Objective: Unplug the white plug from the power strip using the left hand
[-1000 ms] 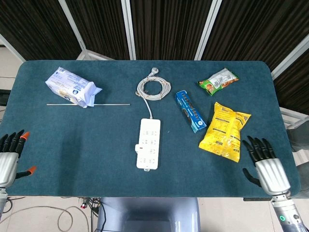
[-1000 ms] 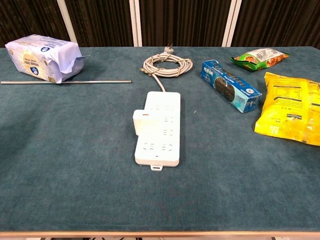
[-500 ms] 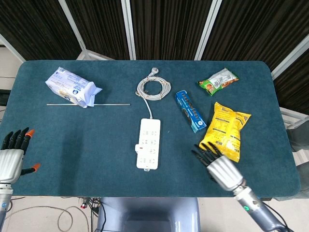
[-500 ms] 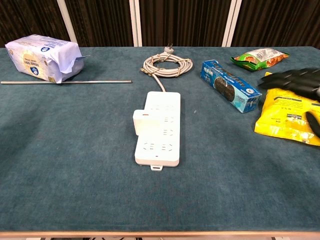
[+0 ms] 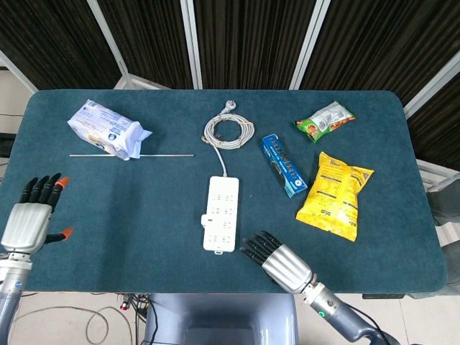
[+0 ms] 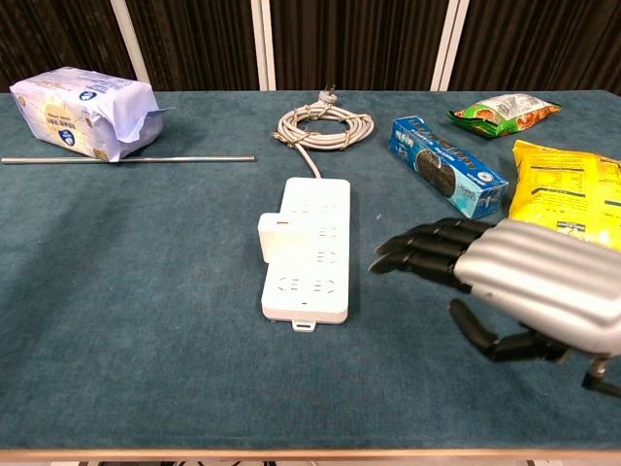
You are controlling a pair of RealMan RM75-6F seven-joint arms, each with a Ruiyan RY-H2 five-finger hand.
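Head view: the power strip (image 5: 221, 213) lies near the middle of the bench (image 5: 144, 201), running toward the front edge, its cord leading back to a coiled cable (image 5: 228, 131). The white plug (image 5: 204, 217) sits on the strip's left side, about halfway along. The left robot hand (image 5: 36, 215) hovers at the bench's front left corner, fingers spread and holding nothing, well apart from the strip. The right robot hand (image 5: 277, 260) is near the front edge, just right of the strip's front end, fingers extended and spread, empty, pointing toward the strip. A tissue pack (image 5: 108, 129) and a thin metal rod (image 5: 131, 154) lie toward the back left; a blue cookie box (image 5: 283, 165), a yellow snack bag (image 5: 335, 195) and a green snack bag (image 5: 325, 120) lie on the right.

Chest view: the white plug (image 6: 275, 238) is seated against the left side of the power strip (image 6: 310, 248). The right robot hand (image 6: 505, 282) hangs wide and empty beside the strip's right edge, its fingertips (image 6: 383, 262) close to it but apart. The left robot hand is outside this view.
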